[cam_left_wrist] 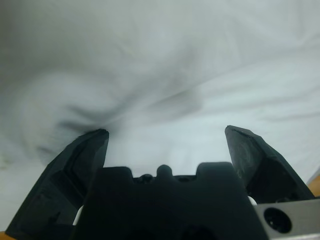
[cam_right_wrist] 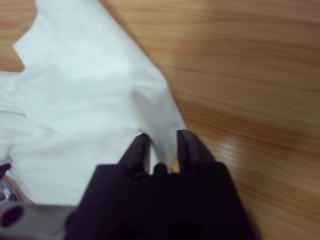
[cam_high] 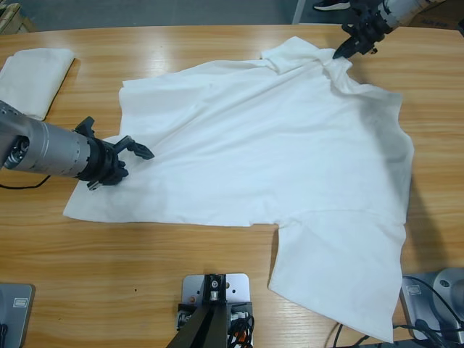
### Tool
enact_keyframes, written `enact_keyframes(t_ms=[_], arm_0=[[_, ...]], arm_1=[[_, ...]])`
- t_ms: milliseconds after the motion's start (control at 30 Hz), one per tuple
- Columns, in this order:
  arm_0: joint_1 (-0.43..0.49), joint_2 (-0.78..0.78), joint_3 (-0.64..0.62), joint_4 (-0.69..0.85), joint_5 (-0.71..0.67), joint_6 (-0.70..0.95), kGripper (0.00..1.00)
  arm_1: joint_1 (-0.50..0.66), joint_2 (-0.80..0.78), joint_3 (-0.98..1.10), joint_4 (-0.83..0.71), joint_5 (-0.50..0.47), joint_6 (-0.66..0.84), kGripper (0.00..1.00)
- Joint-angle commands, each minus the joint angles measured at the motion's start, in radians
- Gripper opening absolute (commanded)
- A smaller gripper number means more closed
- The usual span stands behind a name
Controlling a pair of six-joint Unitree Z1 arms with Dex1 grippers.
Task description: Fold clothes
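Note:
A large white T-shirt lies spread across the wooden table, creased, with one sleeve toward the near right. My left gripper comes in from the left and rests at the shirt's left edge. In the left wrist view its jaws stand wide apart, so the left gripper is open over white fabric. From the top right, my right gripper is down at the shirt's far edge. The right wrist view shows the right gripper open at the edge of the shirt.
A second white cloth lies folded at the table's far left corner. Bare wood shows along the near edge and to the right of the shirt. A black cable trails under the left arm.

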Motion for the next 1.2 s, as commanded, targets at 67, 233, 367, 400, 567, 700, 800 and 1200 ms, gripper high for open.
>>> enact_keyframes(t_ms=[67, 233, 367, 400, 567, 700, 800, 1200], arm_0=[[-0.007, -0.070, 0.152, 0.022, 0.038, 0.015, 0.936], [0.020, -0.202, 0.052, 0.034, 0.096, 0.234, 0.941], [0.090, -0.273, 0.023, 0.218, 0.106, 0.250, 0.945], [0.105, -0.294, 0.032, 0.250, 0.109, 0.250, 0.945], [0.115, -0.411, 0.081, 0.387, 0.095, 0.259, 0.941], [0.129, -0.411, -0.028, 0.591, -0.057, 0.489, 0.936], [0.129, -0.388, -0.139, 0.724, -0.113, 0.729, 0.896], [0.129, -0.312, -0.233, 0.865, -0.179, 1.548, 0.794]], arm_1=[[0.025, -0.047, -0.373, 0.059, -0.003, 0.025, 1.000], [0.207, -0.212, -0.361, 0.248, -0.096, -0.094, 0.997], [0.334, -0.323, -0.210, 0.361, -0.137, -0.193, 0.995], [0.360, -0.364, -0.152, 0.373, -0.166, -0.200, 0.996], [0.389, -0.730, 0.509, 0.100, -0.226, -0.116, 1.000], [0.387, -1.002, 1.014, -0.103, -0.235, 0.017, 1.000], [0.418, -1.187, 1.333, -0.241, -0.284, 0.229, 1.000], [0.831, -1.762, 1.952, -0.355, -0.409, 1.168, 0.941]])
